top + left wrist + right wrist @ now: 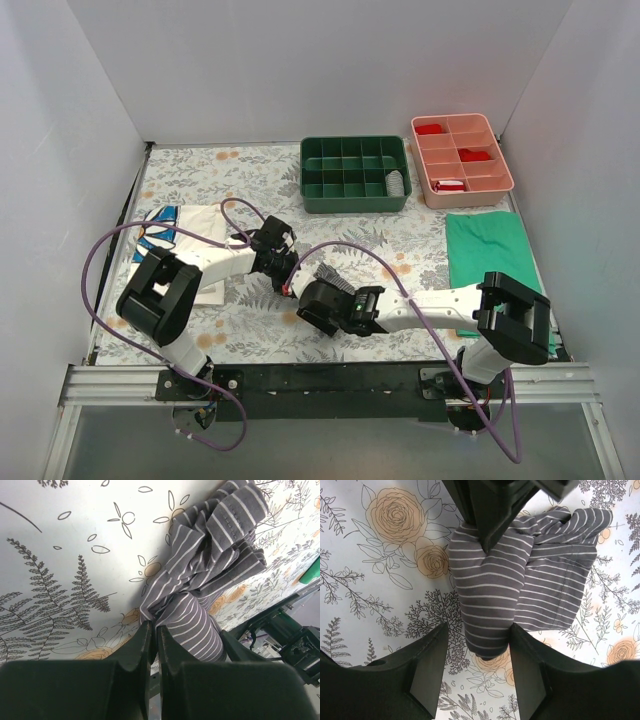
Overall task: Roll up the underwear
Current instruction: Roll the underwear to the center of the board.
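The underwear (331,277), grey with thin white stripes, lies bunched on the floral table cover between the two arms. One end of the underwear (485,595) is rolled into a thick tube, and the rest is crumpled beside it. My left gripper (154,625) is shut, pinching the cloth (215,545) at the top of the roll. In the right wrist view its dark fingers (485,515) come down onto the roll. My right gripper (479,630) is open and straddles the roll's free end. One finger touches the roll and the other stands apart from it.
A green compartment tray (355,150) holding a striped bundle (395,183) and a pink tray (462,120) with red items stand at the back. A plain green cloth (490,255) lies at the right. A white cloth with blue print (170,228) lies at the left.
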`<state>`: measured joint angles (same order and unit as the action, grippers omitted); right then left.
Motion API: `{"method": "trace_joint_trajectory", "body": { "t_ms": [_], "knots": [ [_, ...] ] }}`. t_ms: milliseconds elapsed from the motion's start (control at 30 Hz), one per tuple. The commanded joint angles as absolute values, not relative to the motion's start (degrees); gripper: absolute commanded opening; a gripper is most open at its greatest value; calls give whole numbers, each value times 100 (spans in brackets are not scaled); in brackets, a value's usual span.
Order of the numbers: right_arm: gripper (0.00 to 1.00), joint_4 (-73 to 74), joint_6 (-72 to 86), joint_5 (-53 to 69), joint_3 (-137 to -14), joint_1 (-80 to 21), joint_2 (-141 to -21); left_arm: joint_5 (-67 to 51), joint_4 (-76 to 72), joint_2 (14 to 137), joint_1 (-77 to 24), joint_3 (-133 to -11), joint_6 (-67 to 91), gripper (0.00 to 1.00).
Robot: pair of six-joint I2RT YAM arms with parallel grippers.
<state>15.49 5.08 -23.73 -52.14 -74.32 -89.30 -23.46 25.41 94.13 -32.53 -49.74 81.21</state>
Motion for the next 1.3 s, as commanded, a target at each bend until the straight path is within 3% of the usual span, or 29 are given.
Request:
{"method": "trace_joint_trajectory", "body": {
  "t_ms": [0,367,433,567,667,933,1067,1200,1267],
  "knots": [
    [59,1240,360,-2601,-5458,-7479,-9079,-1934,2777,9571,-3261,-5018,7937,0],
    [56,888,562,-2760,-5274,-7462,-9580,-2048,2786,9650,-3261,-5098,7823,0],
    [51,861,597,-2725,-5256,-7436,-9650,-2065,2760,9650,-3261,-5080,7822,0],
    [28,888,703,-2681,-5186,-7392,-9694,-2109,2725,9650,-3261,-5045,7805,0],
    [20,975,800,-2558,-5151,-7304,-9738,-2136,2672,9624,-3261,-5010,7805,0],
    [16,800,1002,-1672,-4896,-7172,-9606,-1969,2593,9475,-3261,-4992,7787,0],
    [15,800,1063,-1214,-4922,-7137,-9677,-1837,2505,9273,-3252,-5018,7840,8],
    [15,695,1204,-757,-4869,-7067,-9651,-1688,2487,9132,-3243,-5106,7857,26],
    [15,659,1257,-651,-4834,-6988,-9624,-1618,2496,9053,-3226,-5141,7884,29]
  ]
}}
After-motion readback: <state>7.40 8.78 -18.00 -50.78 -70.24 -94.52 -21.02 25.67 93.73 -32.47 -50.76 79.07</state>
